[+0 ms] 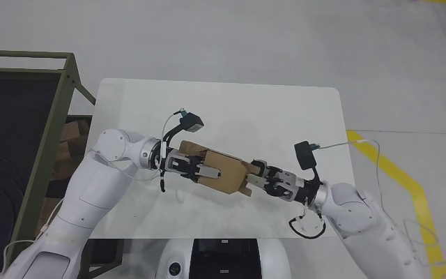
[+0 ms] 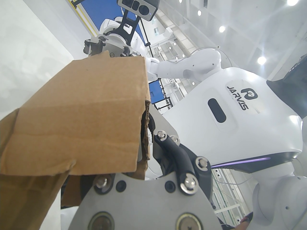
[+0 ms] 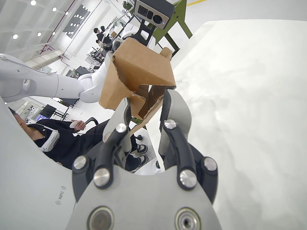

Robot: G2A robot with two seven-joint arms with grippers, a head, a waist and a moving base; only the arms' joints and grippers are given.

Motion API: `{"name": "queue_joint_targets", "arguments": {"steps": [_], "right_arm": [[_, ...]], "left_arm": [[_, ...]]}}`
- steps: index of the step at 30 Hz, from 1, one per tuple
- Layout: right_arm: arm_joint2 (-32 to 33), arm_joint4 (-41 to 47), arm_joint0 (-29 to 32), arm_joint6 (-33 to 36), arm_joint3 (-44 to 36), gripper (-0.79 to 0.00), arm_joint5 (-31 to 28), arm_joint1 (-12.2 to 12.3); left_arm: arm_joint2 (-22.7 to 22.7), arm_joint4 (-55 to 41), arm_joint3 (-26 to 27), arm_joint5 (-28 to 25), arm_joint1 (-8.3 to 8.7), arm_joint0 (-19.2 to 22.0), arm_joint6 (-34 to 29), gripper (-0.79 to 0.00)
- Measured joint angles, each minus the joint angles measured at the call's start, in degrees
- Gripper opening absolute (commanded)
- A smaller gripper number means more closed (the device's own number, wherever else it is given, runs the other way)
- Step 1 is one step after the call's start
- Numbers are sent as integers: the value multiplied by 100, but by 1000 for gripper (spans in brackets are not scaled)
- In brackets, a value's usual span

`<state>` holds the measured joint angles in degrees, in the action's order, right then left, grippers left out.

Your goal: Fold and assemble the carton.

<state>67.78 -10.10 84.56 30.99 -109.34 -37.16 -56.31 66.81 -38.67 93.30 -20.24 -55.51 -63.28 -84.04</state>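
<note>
Counted: one carton [image 1: 219, 173], two grippers. Held clear of the worktop [image 1: 279, 111], over its front half, well back from the front edge. Oriented lengthwise from gripper to gripper, roughly parallel to that edge. Clamped at one end by the left gripper [image 1: 189, 166], closed on the end wall. About to be pinched at the other end by the right gripper [image 3: 146, 101], closing on the loose flaps. Equally near to both arms. Judged: next fold due at the flap end, straight ahead of the right gripper.

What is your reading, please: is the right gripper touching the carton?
Touching. In the right wrist view, fingers of the right gripper press against flaps of the carton.
</note>
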Motion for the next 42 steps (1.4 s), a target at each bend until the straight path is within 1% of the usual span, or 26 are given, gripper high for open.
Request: {"name": "queue_joint_targets", "arguments": {"steps": [12,22,24,29,35,39,42], "right_arm": [[-44,-117,30,-20,-115,-588,50,-11],[-151,-327,38,-146,-239,-576,127,-38],[-165,-351,41,-161,-248,-554,103,-42],[-230,-291,7,-87,-229,-533,-57,-47],[-284,-134,-79,75,-157,-533,-206,-46],[-354,-35,-175,200,-97,-560,-306,-51],[-392,66,-272,270,1,-554,-384,-56]], "left_arm": [[-10,-11,-6,6,5,-1,-6,-785],[-53,4,-16,15,6,11,-15,-785],[-57,9,-24,10,6,11,-10,-785],[-66,20,-32,-2,7,14,2,-785],[-74,6,-37,-13,6,24,12,-785],[-80,-4,-28,-13,7,27,13,-785],[-83,-11,-19,-12,8,26,12,-785]]}}
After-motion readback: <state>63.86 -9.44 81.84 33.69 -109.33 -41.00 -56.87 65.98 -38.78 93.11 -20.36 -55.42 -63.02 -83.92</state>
